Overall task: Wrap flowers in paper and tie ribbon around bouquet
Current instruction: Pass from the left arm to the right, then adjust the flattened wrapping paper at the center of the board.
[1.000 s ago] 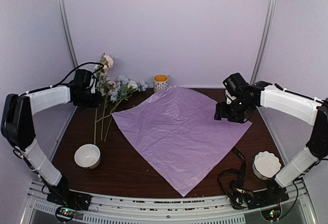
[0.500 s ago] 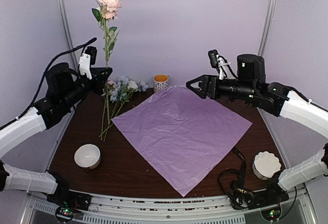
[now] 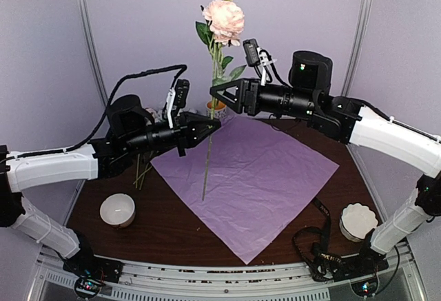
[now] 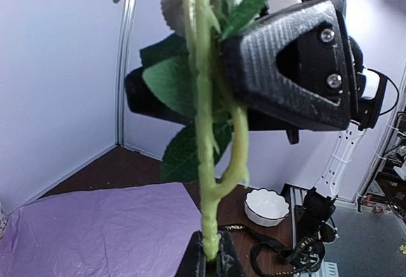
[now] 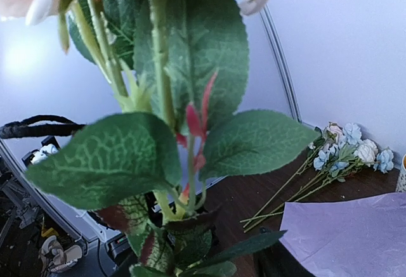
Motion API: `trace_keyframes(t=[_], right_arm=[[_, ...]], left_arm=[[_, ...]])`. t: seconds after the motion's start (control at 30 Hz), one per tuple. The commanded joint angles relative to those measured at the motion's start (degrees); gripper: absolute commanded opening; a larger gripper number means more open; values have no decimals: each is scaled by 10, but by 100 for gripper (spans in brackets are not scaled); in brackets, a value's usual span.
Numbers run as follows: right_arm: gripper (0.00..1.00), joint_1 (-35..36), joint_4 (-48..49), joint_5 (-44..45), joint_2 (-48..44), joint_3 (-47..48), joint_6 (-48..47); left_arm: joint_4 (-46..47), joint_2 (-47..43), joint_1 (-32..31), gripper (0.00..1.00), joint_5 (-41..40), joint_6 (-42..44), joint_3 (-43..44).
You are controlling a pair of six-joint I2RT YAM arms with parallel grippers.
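Dark brown table (image 3: 165, 226), pale lilac walls (image 3: 289, 12), paper (image 3: 255, 177) spread flat

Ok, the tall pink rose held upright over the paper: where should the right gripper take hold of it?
On the bare rose stem just above the left gripper, below the leaves. Come in level from the right side, jaws either side of the stem: it stands near upright and thin, and a grip among leaves would likely slip.

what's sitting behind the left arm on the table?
The flowers. From above, only stem ends show below the left arm; the blooms are mostly covered. The right wrist view shows them lying on the table beside the paper.
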Motion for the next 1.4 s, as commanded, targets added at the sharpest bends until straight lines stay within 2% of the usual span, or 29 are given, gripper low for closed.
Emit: trace_keyframes(t=[0.0, 0.13, 0.2, 0.27, 0.3, 0.37, 0.4, 0.43, 0.5, 0.57, 0.7, 0.93, 1.07, 1.17, 1.37], right_arm=[[44, 1, 33, -15, -11, -8, -3], [30, 3, 5, -3, -4, 2, -8], [18, 2, -2, -3, -5, 5, -9], [0, 0, -16, 19, -8, 9, -11], [0, -4, -32, 36, -8, 14, -8], [0, -22, -90, 63, 0, 33, 7], [0, -35, -127, 74, 12, 45, 17], [0, -51, -166, 86, 24, 59, 29], [0, -91, -242, 81, 62, 89, 59], [0, -138, -296, 33, 116, 118, 95], [0, -193, -351, 9, 221, 166, 114], [0, -239, -410, 18, 369, 258, 113], [0, -254, -425, 28, 431, 290, 114], [0, -256, -430, 28, 462, 295, 115], [1, -254, -439, 43, 476, 251, 104]], left_arm=[[66, 10, -8, 0, 41, -32, 29], [43, 27, -12, 0, 55, -31, 57], [29, 33, -13, 0, 62, -28, 66], [27, 33, -13, 0, 63, -30, 64], [20, 32, -12, 6, 62, -30, 63], [-10, 27, -9, 56, 51, -27, 64], [-35, 24, -5, 69, 41, -24, 66], [-65, 21, 4, 73, 29, -22, 71], [-147, 18, 29, 74, -4, -21, 88], [-255, 25, 61, 73, -47, -15, 115], [-439, 68, 134, 73, -162, -8, 184], [-553, 157, 261, 71, -244, 2, 201], [-553, 206, 253, 67, -243, 24, 192], [-535, 250, 205, 67, -254, 61, 199], [-562, 355, 103, 75, -363, 164, 291]])
